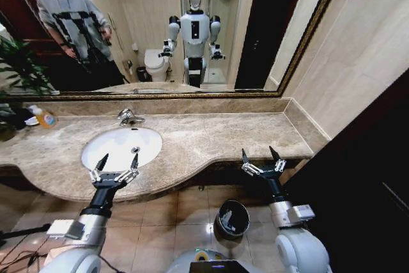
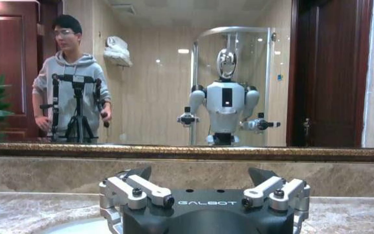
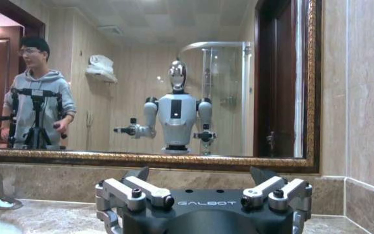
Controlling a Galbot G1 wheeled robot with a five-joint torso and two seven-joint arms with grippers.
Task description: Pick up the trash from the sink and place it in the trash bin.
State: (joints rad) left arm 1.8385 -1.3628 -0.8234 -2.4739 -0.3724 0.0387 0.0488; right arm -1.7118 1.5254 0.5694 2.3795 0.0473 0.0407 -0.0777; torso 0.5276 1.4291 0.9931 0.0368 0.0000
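Currently two grippers up, both with fingers spread apart, nothing held. Left gripper [image 1: 116, 161] hangs over the near rim of the sink [image 1: 121, 147] at 6 o'clock of the basin; right gripper [image 1: 262, 156] sits at the counter's front edge, well apart from the basin at 3 o'clock. One sink: white oval porcelain, smooth; what shows of the basin looks bare white, can't make out any trash in it. One chrome tap [image 1: 128, 117] at 12 o'clock of the basin. Counter [image 1: 217, 135] is beige veined marble, curved front. One trash bin [image 1: 232, 217]: small, round, dark, shiny rim, on the tiled floor between the two arms, 5 o'clock from the sink; inside looks dark, contents can't tell. One orange-yellow soap bottle [image 1: 43, 117] at 10 o'clock, beside a green plant [image 1: 19, 68].
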